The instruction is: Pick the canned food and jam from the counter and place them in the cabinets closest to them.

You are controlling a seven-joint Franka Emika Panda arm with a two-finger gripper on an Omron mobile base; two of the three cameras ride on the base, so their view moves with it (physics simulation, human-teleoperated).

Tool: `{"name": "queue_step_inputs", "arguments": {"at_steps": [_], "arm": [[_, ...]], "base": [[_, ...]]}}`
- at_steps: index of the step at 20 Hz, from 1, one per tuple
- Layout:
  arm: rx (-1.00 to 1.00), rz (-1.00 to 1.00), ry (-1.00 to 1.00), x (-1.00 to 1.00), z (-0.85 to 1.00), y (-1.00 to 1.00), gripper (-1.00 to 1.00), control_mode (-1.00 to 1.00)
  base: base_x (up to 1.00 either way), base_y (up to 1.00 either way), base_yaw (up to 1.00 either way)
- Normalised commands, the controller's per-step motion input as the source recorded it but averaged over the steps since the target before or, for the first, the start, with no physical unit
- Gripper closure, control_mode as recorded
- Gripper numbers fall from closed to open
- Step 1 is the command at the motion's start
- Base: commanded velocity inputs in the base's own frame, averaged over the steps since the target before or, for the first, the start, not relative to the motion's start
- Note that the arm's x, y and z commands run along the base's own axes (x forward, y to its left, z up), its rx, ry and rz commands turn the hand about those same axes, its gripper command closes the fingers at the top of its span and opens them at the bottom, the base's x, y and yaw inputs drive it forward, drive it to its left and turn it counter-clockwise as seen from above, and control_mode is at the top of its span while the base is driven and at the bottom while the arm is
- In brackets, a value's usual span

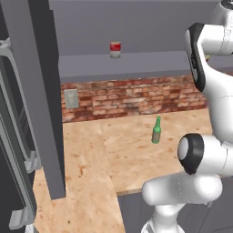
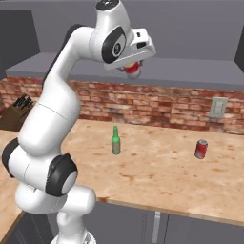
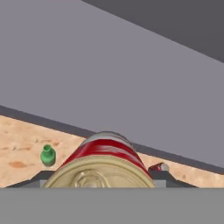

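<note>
Currently the can (image 1: 115, 49) is up at the cabinet shelf (image 1: 150, 63). In the left base view it is mostly hidden behind the arm; another can stands on the pale ledge above the brick wall, red band on top and white band below. In the right base view the canned food sits just under the robot's hand, at shelf height. Its long axis is tilted. In the hand view the gold lid faces the camera and the red body runs away from it, so the can lines up roughly with the gripper (image 3: 105, 177). The finger tips flank the can on both sides and hold it. Judgement: the canned-food half is near its end, with the can still held in the air at the shelf's front edge and let-go still to come. The jam half is left to do. On the counter (image 2: 162, 171) below, a green bottle (image 2: 115, 141) stands upright, with a small red drink can (image 2: 201, 149) well apart on its right.
</note>
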Motion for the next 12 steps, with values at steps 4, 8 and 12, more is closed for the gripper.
{"name": "queue_step_inputs", "arguments": {"at_steps": [4,8,12], "arm": [[0.0,-0.01,0.0,0.59,0.03,0.0,1.0,-1.0],[0.0,-0.01,0.0,0.63,0.02,0.0,1.0,-1.0],[0.0,0.0,0.0,0.31,0.0,0.0,1.0,-1.0]], "base": [[0.0,0.0,0.0],[0.0,0.0,0.0],[0.0,0.0,0.0]]}}
